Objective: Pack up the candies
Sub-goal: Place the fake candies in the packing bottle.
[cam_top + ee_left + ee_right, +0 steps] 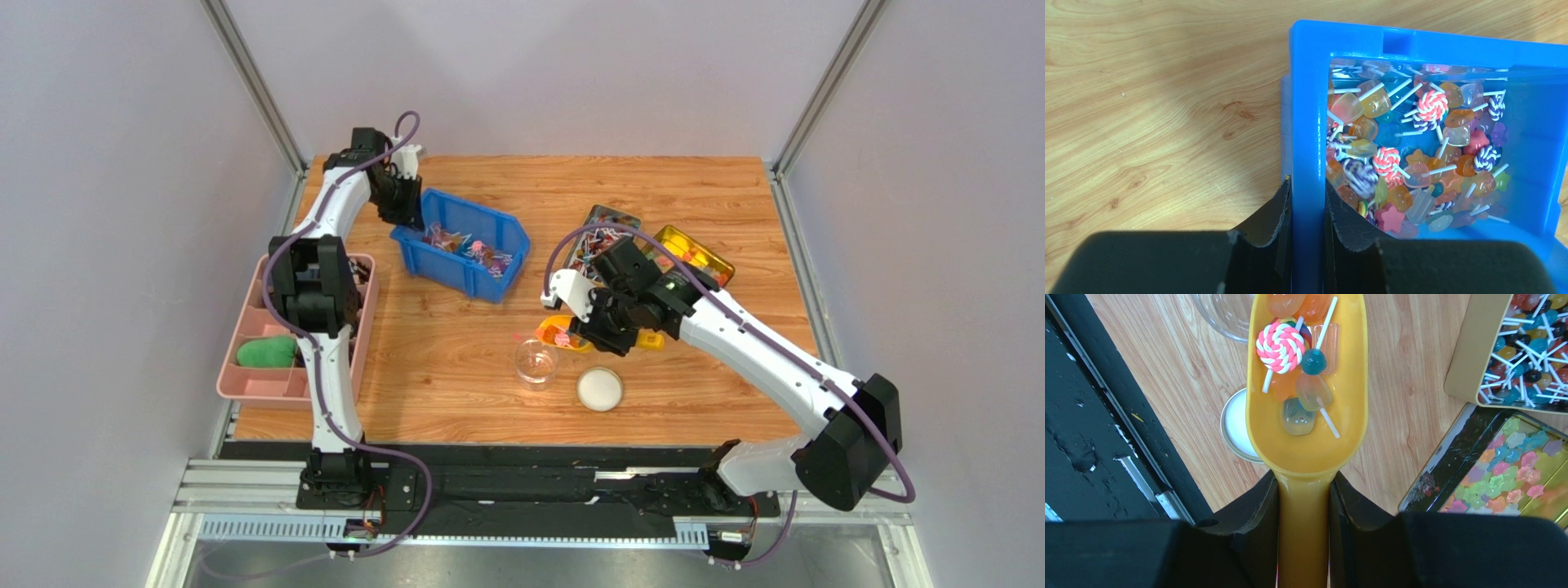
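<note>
Scoop (1310,444) tip cut off, candies (1281,346) aboard | right gripper (1304,484) clamps its handle | left gripper (1308,184) pinches blue bin (1309,92) wall

A wood-grain counter (699,208) spreads beneath both claws, its grain running left to right. Beyond the left claw (410,224) and the right claw (584,333) rises a plain, pale lilac back wall (540,74). A matching left wall (111,245) stands outward of the left claw, and a right wall (957,184) outward of the right claw. 2 metal posts (255,86) mark the far corners. On the near side of both claws, a black rail (552,490) edges the counter. The light is soft and even, the shadows faint.
</note>
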Action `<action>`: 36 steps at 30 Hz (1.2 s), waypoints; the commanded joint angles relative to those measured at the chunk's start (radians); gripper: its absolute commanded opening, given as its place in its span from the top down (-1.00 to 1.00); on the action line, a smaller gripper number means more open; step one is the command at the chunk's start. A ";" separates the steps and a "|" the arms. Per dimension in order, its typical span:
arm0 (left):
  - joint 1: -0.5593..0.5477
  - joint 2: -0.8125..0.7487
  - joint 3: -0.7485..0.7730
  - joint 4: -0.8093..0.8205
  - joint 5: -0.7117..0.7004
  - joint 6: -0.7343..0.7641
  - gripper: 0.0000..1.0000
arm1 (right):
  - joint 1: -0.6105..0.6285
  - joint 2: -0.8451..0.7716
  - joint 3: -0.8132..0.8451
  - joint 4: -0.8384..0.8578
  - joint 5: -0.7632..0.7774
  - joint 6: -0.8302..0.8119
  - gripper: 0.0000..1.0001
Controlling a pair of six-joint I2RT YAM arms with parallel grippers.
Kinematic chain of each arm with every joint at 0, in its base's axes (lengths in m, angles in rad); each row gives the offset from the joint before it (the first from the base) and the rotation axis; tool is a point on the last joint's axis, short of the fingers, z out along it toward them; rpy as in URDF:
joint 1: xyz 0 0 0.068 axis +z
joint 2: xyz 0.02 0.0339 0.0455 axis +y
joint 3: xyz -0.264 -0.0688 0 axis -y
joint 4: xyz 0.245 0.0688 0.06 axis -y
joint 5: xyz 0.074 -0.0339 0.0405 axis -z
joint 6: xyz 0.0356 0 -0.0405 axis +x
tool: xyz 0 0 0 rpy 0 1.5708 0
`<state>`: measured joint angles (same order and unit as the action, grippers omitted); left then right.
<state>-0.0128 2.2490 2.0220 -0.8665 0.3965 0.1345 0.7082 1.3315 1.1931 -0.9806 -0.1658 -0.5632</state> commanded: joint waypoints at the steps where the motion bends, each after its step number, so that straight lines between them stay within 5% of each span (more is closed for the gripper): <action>1: 0.004 -0.127 -0.023 0.060 0.079 -0.036 1.00 | 0.040 0.034 0.052 -0.052 0.086 -0.030 1.00; 36: 0.004 -0.189 -0.141 0.139 0.111 -0.036 1.00 | 0.250 0.161 0.188 -0.194 0.367 -0.066 1.00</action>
<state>-0.0124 2.1670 1.8702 -0.7597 0.4194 0.1356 0.9436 1.4803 1.3178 -1.1709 0.1585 -0.5995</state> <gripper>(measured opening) 0.227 0.309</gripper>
